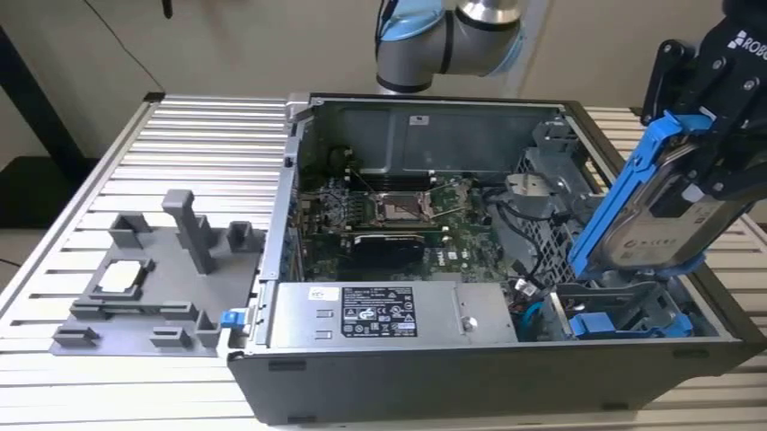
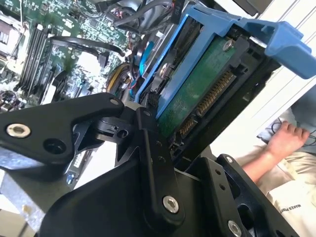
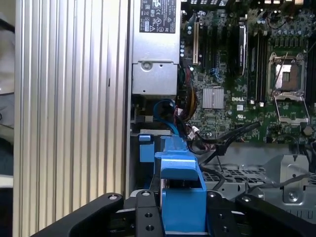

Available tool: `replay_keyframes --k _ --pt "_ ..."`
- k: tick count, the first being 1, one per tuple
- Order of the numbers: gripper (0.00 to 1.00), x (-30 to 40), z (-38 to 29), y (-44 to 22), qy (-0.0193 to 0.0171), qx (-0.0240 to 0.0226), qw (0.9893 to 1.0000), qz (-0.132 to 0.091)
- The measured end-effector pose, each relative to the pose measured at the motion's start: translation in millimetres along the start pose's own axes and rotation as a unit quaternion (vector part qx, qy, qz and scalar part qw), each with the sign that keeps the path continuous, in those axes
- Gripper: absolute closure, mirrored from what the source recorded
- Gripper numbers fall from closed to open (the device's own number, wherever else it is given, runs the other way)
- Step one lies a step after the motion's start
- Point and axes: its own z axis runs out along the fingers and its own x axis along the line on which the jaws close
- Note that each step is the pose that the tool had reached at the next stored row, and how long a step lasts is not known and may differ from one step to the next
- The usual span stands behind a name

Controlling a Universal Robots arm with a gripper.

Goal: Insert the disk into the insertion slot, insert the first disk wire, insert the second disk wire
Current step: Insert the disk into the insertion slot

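In the exterior view, the claw (image 1: pixel 701 157) sat at about 2 o'clock, clenched on the disk (image 1: pixel 653 211), which hung tilted, its lower end down near 4 o'clock. That end hovered just above the insertion slot (image 1: pixel 623 310) in the corner of the open computer case (image 1: pixel 480 377), not yet seated. The power supply (image 1: pixel 372 314) lay at 6 o'clock, the motherboard (image 1: pixel 396 215) near the centre, and a grey fixture (image 1: pixel 156 269) stood on the ribbed surface (image 1: pixel 180 144) at 9 o'clock.

In the second wrist view, the claw (image 2: pixel 168 133) gripped the disk (image 2: pixel 202 94) by its flat faces, with the green circuit side and connector showing. A person's hand (image 2: pixel 286 140) rested well apart, beyond the case.

In the first wrist view, the blue frame of the disk (image 3: pixel 180 197) sat between the black claw links, with loose cables (image 3: pixel 222 140) running just beside the bay.

I judged 2 risks. The tilt could catch the blue frame on the cage edge and jam it, since disk and slot did not look parallel. The cables could also be pinched under the disk if they strayed into the bay.
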Motion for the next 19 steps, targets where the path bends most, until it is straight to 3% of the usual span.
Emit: replay_keyframes --k 8,15,19 --pt "0.67 1.8 5.9 -3.0 0.0005 -0.0004 1.0000 -0.009" --pt "0.67 6.2 16.1 -3.5 0.0000 -0.0008 0.9999 -0.013" --pt "0.67 8.9 21.5 -3.7 -0.0024 -0.0008 0.9999 -0.014"
